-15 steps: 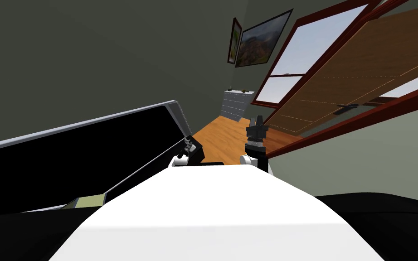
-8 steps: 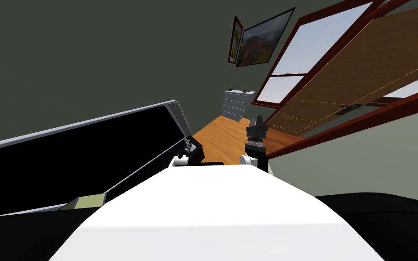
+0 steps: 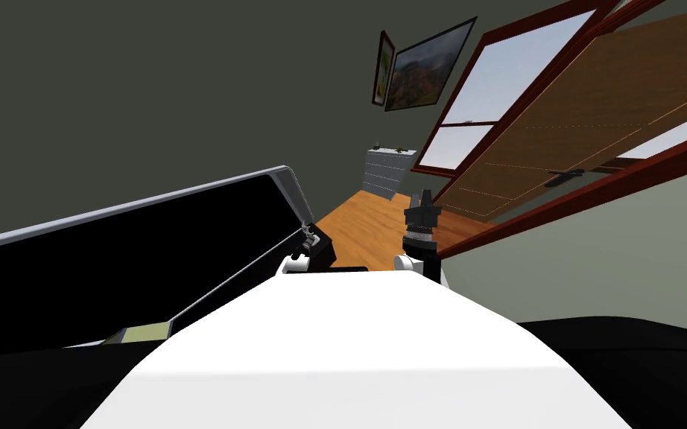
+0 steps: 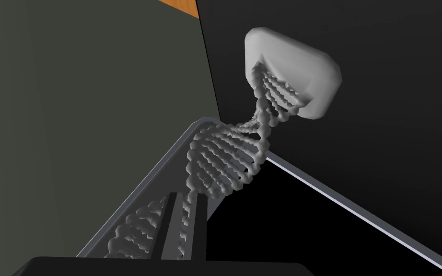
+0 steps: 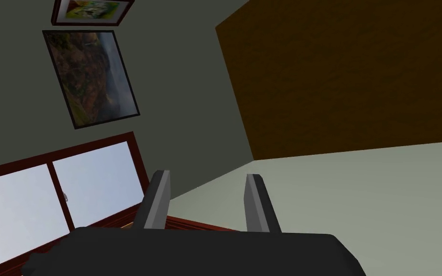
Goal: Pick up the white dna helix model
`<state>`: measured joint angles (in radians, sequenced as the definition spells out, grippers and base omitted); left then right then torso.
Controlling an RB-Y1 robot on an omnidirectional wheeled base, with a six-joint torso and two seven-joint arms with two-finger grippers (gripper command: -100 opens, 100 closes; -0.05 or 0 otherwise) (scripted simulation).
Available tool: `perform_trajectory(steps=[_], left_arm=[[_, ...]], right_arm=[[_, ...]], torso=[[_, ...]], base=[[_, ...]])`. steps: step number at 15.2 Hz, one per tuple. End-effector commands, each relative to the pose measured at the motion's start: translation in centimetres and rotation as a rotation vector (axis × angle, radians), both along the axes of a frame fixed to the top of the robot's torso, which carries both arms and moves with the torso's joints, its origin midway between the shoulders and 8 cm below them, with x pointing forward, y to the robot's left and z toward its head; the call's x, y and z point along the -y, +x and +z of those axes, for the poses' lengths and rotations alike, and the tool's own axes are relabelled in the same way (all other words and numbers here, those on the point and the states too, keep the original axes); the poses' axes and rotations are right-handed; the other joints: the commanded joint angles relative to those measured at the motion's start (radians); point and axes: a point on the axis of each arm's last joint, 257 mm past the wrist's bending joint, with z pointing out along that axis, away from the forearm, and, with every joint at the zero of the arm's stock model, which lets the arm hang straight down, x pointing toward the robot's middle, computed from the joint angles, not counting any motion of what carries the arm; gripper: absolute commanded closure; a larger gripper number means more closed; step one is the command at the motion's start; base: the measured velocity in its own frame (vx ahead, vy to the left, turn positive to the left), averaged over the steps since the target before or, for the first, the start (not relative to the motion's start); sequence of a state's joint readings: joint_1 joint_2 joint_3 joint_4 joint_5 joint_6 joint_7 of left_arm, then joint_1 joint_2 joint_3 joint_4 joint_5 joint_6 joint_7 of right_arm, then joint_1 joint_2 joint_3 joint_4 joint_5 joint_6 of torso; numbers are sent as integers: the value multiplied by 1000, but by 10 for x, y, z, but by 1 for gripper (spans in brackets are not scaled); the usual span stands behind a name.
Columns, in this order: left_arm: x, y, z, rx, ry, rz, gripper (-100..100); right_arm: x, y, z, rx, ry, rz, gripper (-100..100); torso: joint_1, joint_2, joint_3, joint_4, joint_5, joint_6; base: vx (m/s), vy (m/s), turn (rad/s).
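The left gripper [image 4: 187, 197] pinches the lower turns of the pale grey DNA helix model [image 4: 227, 158], which extends beyond the fingertips to its rounded base [image 4: 301, 72]. The right gripper [image 5: 209, 178] is spread, holding nothing.

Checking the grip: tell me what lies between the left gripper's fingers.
A strand of the pale DNA helix model, pinched by the left gripper, seen in the left wrist view.
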<state>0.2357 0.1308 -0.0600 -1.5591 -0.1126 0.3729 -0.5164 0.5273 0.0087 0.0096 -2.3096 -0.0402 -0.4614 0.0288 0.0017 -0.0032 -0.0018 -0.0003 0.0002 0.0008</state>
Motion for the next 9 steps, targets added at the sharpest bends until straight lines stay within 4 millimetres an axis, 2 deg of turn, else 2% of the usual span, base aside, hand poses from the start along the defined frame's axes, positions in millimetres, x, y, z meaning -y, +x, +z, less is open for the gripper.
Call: perform_trajectory(steps=[1, 4, 5, 9], left_arm=[[-19, 1, -2, -12, 0, 26, -100], [-46, 4, -3, -26, 1, 64, -100], [-36, 4, -3, -21, 2, 50, -100], [-46, 7, -12, -17, 3, 61, -100]], right_arm=[[0, 0, 0, 0, 0, 0, 0], [0, 0, 0, 0, 0, 0, 0], [0, 0, 0, 0, 0, 0, 0], [0, 0, 0, 0, 0, 0, 0]], torso=[[0, 0, 0, 0, 0, 0], [1, -1, 0, 0, 0, 0], [1, 0, 0, 0, 0, 0], [-1, -1, -1, 0, 0, -1]], base=[[17, 9, -283], [4, 17, -222], [-6, 11, -59], [15, -12, 2]])
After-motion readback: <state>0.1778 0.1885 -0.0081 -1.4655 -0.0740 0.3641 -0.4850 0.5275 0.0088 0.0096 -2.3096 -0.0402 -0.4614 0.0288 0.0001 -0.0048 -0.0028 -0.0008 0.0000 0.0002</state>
